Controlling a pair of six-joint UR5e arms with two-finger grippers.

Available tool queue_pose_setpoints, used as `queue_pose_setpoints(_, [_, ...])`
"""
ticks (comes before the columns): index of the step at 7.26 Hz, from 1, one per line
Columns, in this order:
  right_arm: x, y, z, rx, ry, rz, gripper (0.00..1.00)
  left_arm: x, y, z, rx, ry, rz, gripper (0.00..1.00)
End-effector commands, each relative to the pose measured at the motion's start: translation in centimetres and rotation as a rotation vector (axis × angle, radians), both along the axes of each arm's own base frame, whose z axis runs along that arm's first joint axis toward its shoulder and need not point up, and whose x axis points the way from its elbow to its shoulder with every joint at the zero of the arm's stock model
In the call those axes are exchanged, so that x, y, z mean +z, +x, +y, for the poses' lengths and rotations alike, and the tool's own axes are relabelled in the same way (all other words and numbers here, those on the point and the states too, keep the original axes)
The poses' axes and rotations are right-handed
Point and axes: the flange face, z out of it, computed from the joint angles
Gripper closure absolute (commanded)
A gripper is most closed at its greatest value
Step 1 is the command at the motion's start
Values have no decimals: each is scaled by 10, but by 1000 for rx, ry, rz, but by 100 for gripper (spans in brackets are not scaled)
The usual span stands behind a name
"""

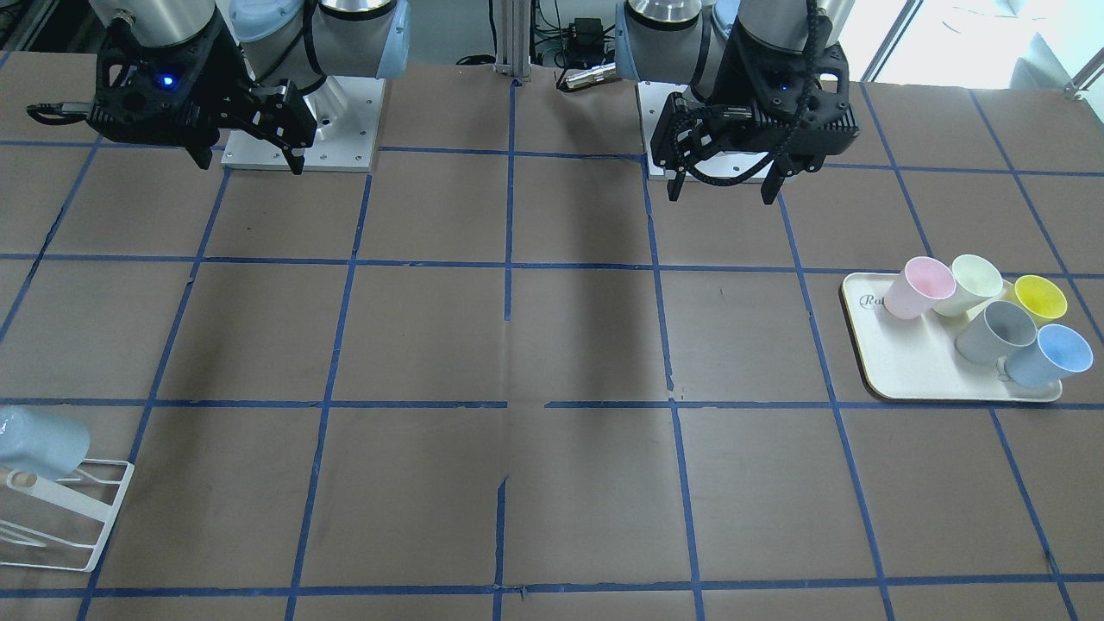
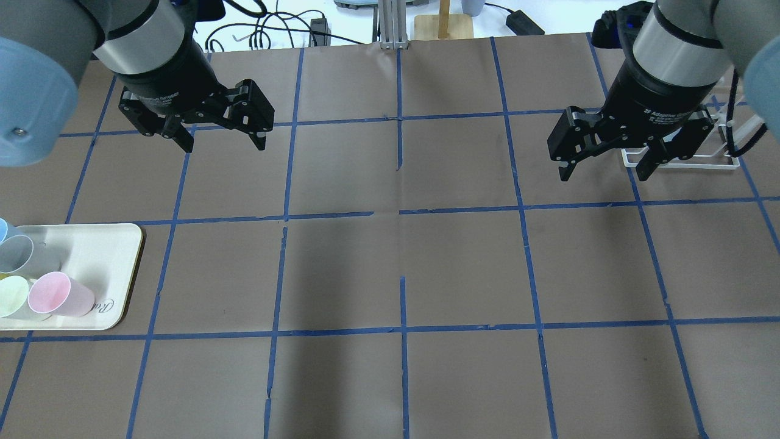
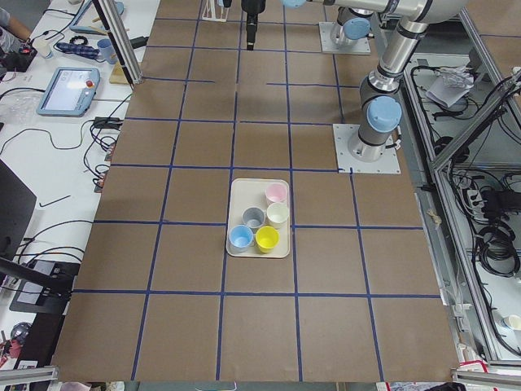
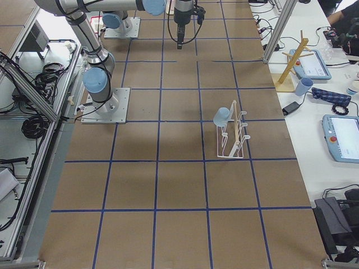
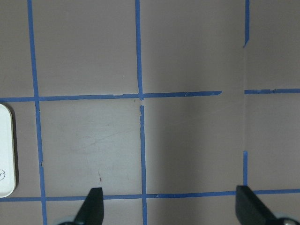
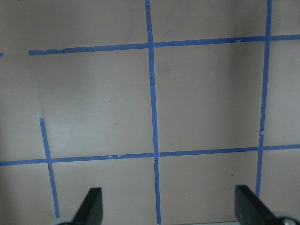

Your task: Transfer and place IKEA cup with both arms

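A pale light-blue cup (image 1: 1048, 355) lies on a white tray (image 1: 914, 362) beside the other pastel cups; it also shows in the exterior left view (image 3: 240, 238). A near-identical blue cup (image 1: 39, 440) sits on a white wire rack (image 1: 78, 517), and shows in the exterior right view (image 4: 221, 116) too. My left gripper (image 2: 223, 145) is open and empty, high over the table and well away from the tray. My right gripper (image 2: 603, 175) is open and empty, high over the table and well away from the rack (image 2: 725, 164). The right wrist view shows only open fingertips over bare table.
On the tray stand a pink cup (image 1: 921, 287), a pale green cup (image 1: 970, 283), a yellow cup (image 1: 1038, 299) and a grey cup (image 1: 996, 334). The brown table carries a blue tape grid. The tray's edge (image 5: 5, 150) shows in the left wrist view.
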Motion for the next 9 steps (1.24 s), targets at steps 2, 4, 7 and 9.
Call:
queue_pose_setpoints(2, [0,0,0,2,5,0,0,0,2,-1,-5,-3,-1,0])
queue_pose_setpoints(4, [-1,-1,-1,0,3,0,0,-1,2,-1,-3,0,0,0])
queue_pose_setpoints(7, [1,-6,-4,-14,-14,2,0,0,3,-1,-2,-1,-1,0])
queue_pose_setpoints(9, [4,-24,-11,-45,-26,-5,0,-2,3,-2,-1,2,-2,0])
